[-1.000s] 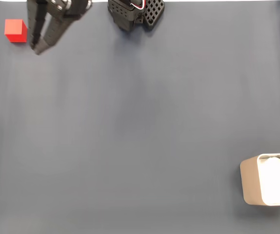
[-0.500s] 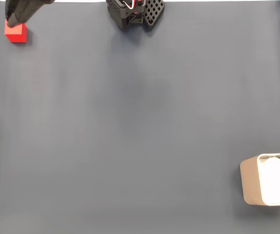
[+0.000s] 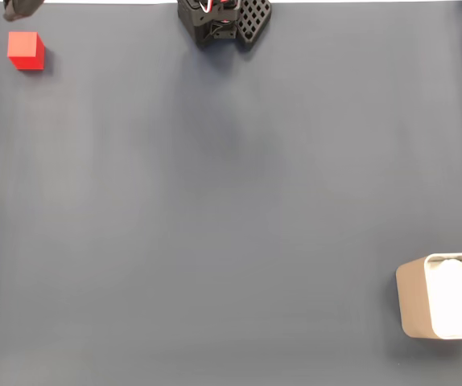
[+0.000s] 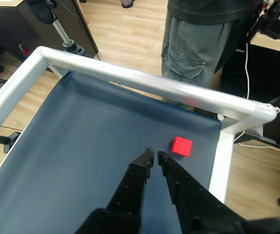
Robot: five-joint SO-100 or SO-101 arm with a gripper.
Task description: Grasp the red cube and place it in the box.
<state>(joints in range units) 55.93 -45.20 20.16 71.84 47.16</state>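
The red cube [image 4: 182,146] rests free on the desk [image 4: 91,146] near a corner, just beside the end effector [image 4: 153,155], whose fingers are nearly pressed together and hold nothing. The box [image 3: 443,307] sits at the opposite corner, so a long carry is likely required.

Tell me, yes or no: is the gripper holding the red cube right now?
No: in the wrist view the gripper has its fingertips nearly together with nothing between them, and the red cube sits on the mat beside them, apart.
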